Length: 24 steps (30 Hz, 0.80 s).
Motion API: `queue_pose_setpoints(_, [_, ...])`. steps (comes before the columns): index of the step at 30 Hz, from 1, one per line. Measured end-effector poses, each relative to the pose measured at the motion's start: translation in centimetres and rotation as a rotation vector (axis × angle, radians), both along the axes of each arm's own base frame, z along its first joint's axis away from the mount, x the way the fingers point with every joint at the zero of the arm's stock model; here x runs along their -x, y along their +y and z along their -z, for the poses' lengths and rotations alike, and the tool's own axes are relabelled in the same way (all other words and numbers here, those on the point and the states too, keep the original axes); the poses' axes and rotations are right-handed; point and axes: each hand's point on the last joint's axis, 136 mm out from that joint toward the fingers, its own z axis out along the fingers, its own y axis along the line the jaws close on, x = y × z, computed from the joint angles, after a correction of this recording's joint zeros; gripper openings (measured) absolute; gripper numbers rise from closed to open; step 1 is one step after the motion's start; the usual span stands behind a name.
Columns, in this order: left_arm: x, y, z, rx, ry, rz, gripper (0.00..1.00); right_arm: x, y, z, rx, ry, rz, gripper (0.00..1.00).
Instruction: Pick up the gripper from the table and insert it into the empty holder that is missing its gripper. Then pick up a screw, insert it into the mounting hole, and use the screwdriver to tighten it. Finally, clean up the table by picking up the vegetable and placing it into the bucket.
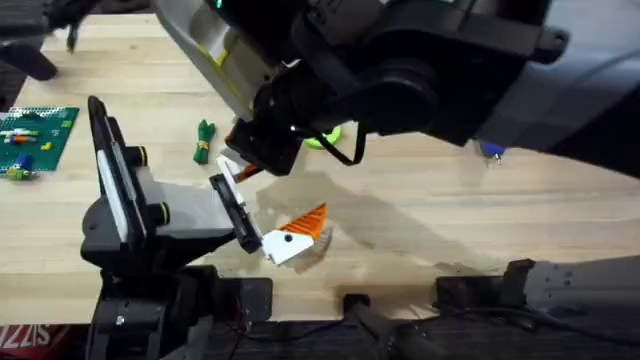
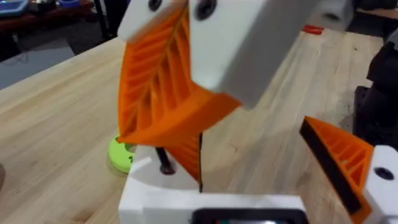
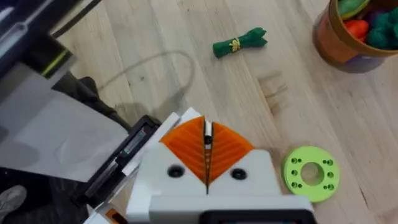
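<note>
Wooden table [image 1: 450, 230] below me: my right gripper [image 3: 207, 138] is shut and empty over my wide-open left gripper [image 2: 242, 171].

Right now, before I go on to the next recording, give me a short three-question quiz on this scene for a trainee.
1. True or false: the vegetable lies inside the bucket.
2. In the right wrist view, what lies on the table close to the right gripper? A) a green disc B) a blue cup C) a red ball
3. Fill in: the right gripper's jaws are ___ (open or shut).

Key: 1 false, the vegetable lies on the table, outside the bucket. 2 A. 3 shut.
</note>
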Motion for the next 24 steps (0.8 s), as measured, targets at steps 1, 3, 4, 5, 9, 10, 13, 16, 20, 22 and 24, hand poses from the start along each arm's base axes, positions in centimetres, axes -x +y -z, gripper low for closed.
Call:
queue_pose_setpoints(1, [0.0, 0.0, 0.0, 0.0, 0.0, 0.0, 0.986, -0.01, 0.02, -0.02, -0.002, 0.001, 0.002, 0.003])
queue_pose_setpoints(3, [0.0, 0.0, 0.0, 0.0, -0.001, 0.0, 0.986, -0.03, 0.05, -0.06, -0.004, 0.002, 0.004, 0.003])
queue_pose_setpoints(4, [0.0, 0.0, 0.0, 0.0, 0.0, 0.0, 0.986, -0.03, 0.05, -0.05, -0.005, 0.004, 0.006, 0.003])
queue_pose_setpoints(5, [0.0, 0.0, 0.0, 0.0, 0.0, 0.0, 0.986, -0.03, 0.05, -0.06, -0.006, 0.006, 0.009, 0.003])
queue_pose_setpoints(9, [0.0, 0.0, 0.0, 0.0, 0.0, 0.0, 0.986, -0.03, 0.05, -0.06, -0.007, 0.009, 0.012, 0.003])
queue_pose_setpoints(10, [0.0, 0.0, 0.0, 0.0, 0.0, 0.0, 0.986, -0.03, 0.05, -0.05, -0.007, 0.01, 0.013, 0.003])
queue_pose_setpoints(13, [0.0, 0.0, 0.0, 0.0, 0.0, 0.0, 0.986, -0.03, 0.05, -0.04, -0.007, 0.012, 0.015, 0.003])
queue_pose_setpoints(16, [0.0, 0.0, 0.0, 0.0, 0.0, 0.0, 0.986, -0.03, 0.05, -0.05, -0.008, 0.014, 0.017, 0.003])
queue_pose_setpoints(20, [0.0, 0.0, 0.0, 0.0, 0.0, 0.0, 0.986, 0.01, 0.06, -0.04, -0.008, 0.014, 0.017, 0.003])
queue_pose_setpoints(22, [0.0, 0.0, 0.0, 0.0, 0.0, 0.0, 0.986, 0.16, 0.14, -0.05, -0.008, 0.014, 0.013, 0.003])
queue_pose_setpoints(24, [0.0, 0.0, 0.0, 0.0, 0.0, 0.0, 0.986, 0.4, 0.27, -0.05, -0.008, 0.014, 0.007, 0.003])
